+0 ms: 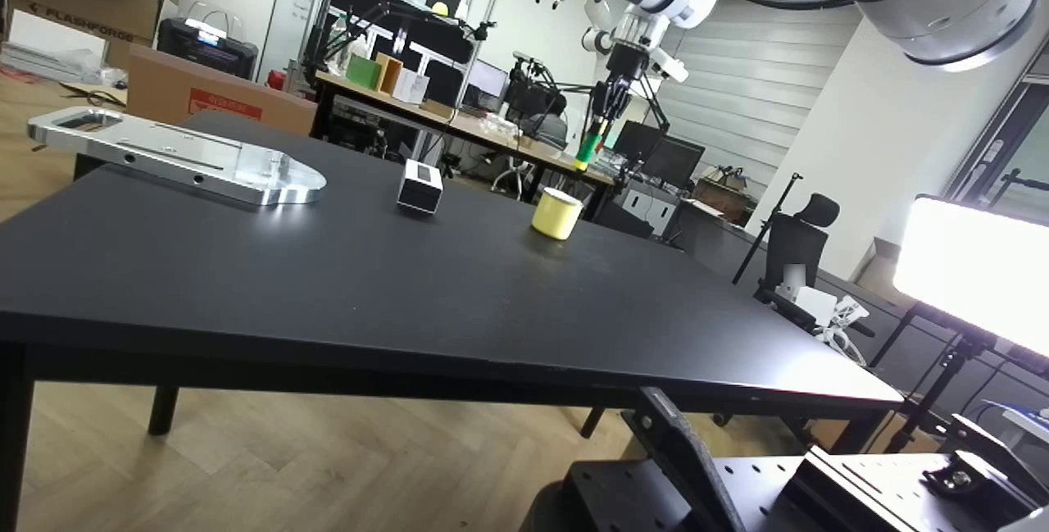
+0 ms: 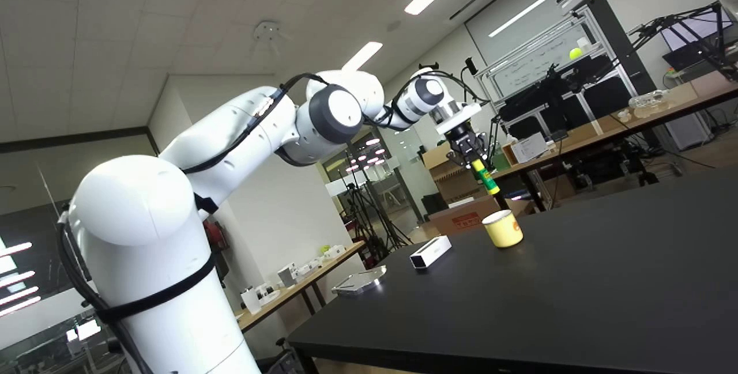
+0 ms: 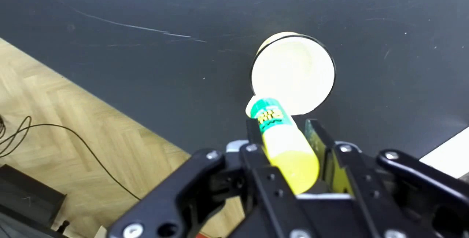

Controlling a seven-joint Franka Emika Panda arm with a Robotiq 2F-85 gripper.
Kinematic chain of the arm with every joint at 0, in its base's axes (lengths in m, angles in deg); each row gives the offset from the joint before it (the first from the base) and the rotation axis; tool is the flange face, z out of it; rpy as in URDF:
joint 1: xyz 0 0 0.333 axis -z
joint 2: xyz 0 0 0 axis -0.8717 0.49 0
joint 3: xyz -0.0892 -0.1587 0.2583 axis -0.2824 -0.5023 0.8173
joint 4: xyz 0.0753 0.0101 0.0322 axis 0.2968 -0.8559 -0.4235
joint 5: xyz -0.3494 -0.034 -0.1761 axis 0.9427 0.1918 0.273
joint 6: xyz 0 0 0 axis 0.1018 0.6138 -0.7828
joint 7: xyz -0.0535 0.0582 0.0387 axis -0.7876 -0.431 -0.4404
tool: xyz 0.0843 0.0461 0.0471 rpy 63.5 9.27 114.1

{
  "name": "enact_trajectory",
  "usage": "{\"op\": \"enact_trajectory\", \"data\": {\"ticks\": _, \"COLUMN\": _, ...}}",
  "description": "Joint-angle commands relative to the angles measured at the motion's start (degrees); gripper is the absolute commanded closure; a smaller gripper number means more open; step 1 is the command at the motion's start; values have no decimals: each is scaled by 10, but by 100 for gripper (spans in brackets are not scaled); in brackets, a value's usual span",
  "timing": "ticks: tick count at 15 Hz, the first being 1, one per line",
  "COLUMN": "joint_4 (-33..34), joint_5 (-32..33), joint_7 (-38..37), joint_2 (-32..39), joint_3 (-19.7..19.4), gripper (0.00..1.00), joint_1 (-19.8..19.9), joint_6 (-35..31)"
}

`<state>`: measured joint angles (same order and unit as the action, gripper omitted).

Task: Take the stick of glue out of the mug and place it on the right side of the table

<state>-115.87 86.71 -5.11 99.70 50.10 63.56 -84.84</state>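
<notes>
Black jaws clasp the tilted, cylindrical glue stick above the round, dark-rimmed mug on the scratched table.

Black table with mug, silvery plate and, apparently, a white box.

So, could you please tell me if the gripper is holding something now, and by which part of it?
Yes, the gripper holds the glue stick by its upper, yellow part; the green section and lower end hang below the grip.
</notes>
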Motion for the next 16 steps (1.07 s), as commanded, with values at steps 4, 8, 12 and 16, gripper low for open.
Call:
{"op": "enact_trajectory", "data": {"ticks": 4, "joint_4": -78, "joint_5": 33, "joint_7": -3, "joint_2": -88, "joint_3": -26, "gripper": 91, "joint_1": 15, "joint_6": -2}}
{"op": "enact_trajectory", "data": {"ticks": 8, "joint_4": -127, "joint_5": 36, "joint_7": -18, "joint_2": -130, "joint_3": -52, "gripper": 91, "joint_1": 51, "joint_6": -30}}
{"op": "enact_trajectory", "data": {"ticks": 12, "joint_4": -179, "joint_5": 27, "joint_7": -19, "joint_2": -165, "joint_3": -80, "gripper": 91, "joint_1": 107, "joint_6": -67}}
{"op": "enact_trajectory", "data": {"ticks": 16, "joint_4": -215, "joint_5": 9, "joint_7": -22, "joint_2": -168, "joint_3": -97, "gripper": 91, "joint_1": 178, "joint_6": -107}}
